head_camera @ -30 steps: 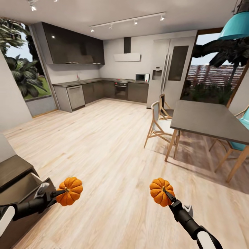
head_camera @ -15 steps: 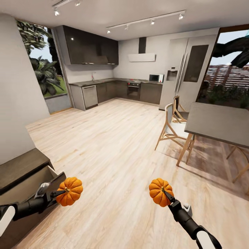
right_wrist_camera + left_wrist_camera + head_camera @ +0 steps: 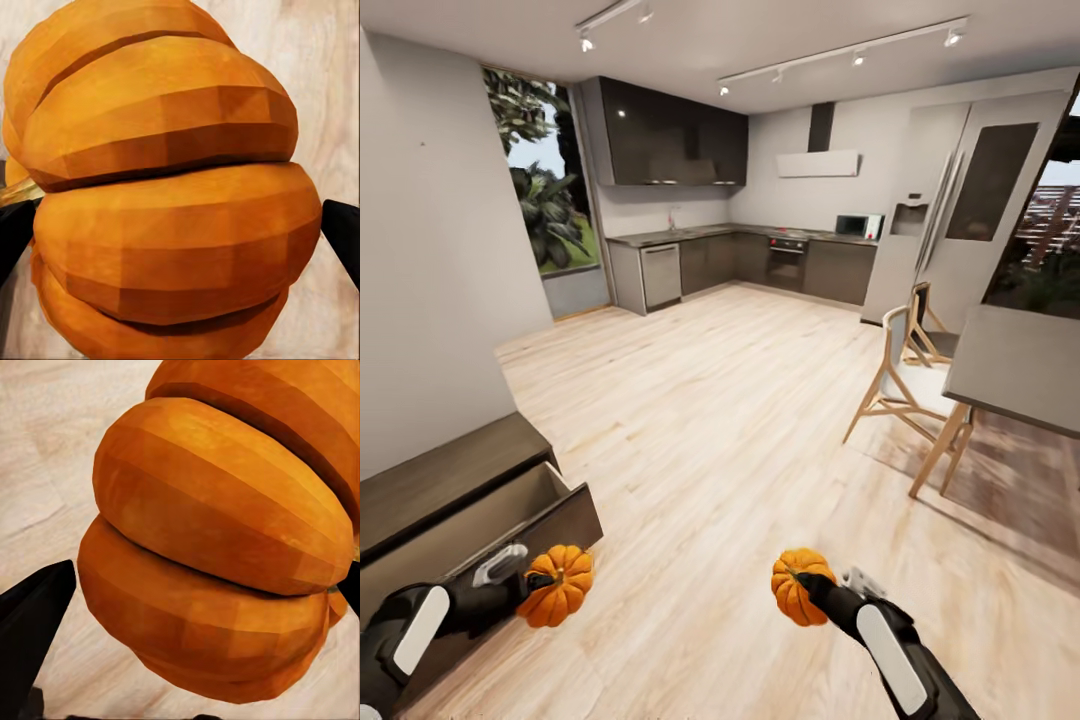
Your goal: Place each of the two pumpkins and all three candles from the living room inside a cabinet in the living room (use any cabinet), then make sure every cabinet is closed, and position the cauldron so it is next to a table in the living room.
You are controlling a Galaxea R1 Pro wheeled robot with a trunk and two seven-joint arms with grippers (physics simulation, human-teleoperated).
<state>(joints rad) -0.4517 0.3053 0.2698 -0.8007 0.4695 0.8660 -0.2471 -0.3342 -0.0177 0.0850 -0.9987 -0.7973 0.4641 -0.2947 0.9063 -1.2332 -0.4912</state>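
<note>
Two pumpkins are in hand: the left end effector [image 3: 532,585] is clamped on the left pumpkin [image 3: 557,585] at the lower left of the frame, and the right end effector [image 3: 810,586] grips the right pumpkin [image 3: 798,586] at lower centre. The cabinet [image 3: 455,495], with a drawer pulled open, sits at the left edge. Neither pumpkin is stowed yet; candles, closing up and the cauldron all appear to remain.
</note>
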